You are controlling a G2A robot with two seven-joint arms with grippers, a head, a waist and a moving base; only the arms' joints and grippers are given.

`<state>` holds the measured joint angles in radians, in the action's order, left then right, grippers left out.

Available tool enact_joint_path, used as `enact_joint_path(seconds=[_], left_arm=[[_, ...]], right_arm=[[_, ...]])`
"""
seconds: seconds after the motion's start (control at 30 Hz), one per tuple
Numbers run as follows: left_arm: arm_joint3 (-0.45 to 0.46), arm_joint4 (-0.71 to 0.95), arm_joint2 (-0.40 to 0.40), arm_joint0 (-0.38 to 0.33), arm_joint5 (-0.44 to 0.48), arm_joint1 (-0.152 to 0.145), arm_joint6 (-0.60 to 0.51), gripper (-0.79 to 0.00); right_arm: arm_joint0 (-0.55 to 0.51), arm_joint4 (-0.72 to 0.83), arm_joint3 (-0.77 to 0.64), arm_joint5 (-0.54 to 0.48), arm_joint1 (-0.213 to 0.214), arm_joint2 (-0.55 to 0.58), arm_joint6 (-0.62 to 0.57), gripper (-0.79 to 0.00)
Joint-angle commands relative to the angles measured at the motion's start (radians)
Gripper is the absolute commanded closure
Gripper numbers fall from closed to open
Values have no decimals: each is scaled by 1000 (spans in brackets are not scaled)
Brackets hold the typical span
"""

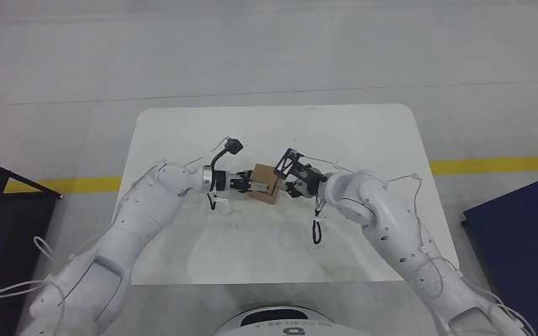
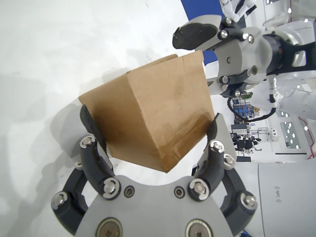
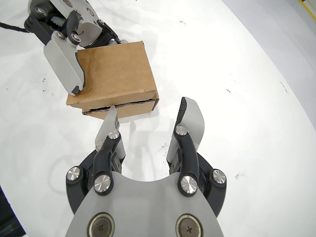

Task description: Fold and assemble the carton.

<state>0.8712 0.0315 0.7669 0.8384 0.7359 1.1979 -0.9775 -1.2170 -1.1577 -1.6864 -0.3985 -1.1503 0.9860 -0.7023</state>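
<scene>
White scuffed table on grey floor; left gripper clamps the carton, right gripper spread apart beside it

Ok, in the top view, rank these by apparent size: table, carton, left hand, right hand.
1. table
2. carton
3. left hand and right hand: they look alike, so not ranked; each looks close to the carton's size.

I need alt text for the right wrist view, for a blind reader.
The left gripper clamps a brown carton over a white table. From the opposite side, the open right gripper has one finger at the seam of the carton's flap.
</scene>
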Motion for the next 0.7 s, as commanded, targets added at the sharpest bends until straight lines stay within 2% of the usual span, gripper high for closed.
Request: enact_joint_path(seconds=[0.0,0.37,0.5,0.57,0.67], left_arm=[[1,-24,-9,-9,-13,1,-17,-785],[-3,-42,-17,-27,-22,7,-10,-785],[2,-60,-20,-35,-29,7,-13,-785],[8,-61,-20,-37,-33,7,-13,-785],[12,-65,-21,-39,-35,7,-14,-785]], right_arm=[[0,0,-1,0,0,1,-1,-508],[2,-9,-2,15,7,48,-11,-520],[9,6,7,80,9,100,22,-517],[10,34,-9,100,6,101,49,-493],[11,46,-21,108,0,77,57,-502]])
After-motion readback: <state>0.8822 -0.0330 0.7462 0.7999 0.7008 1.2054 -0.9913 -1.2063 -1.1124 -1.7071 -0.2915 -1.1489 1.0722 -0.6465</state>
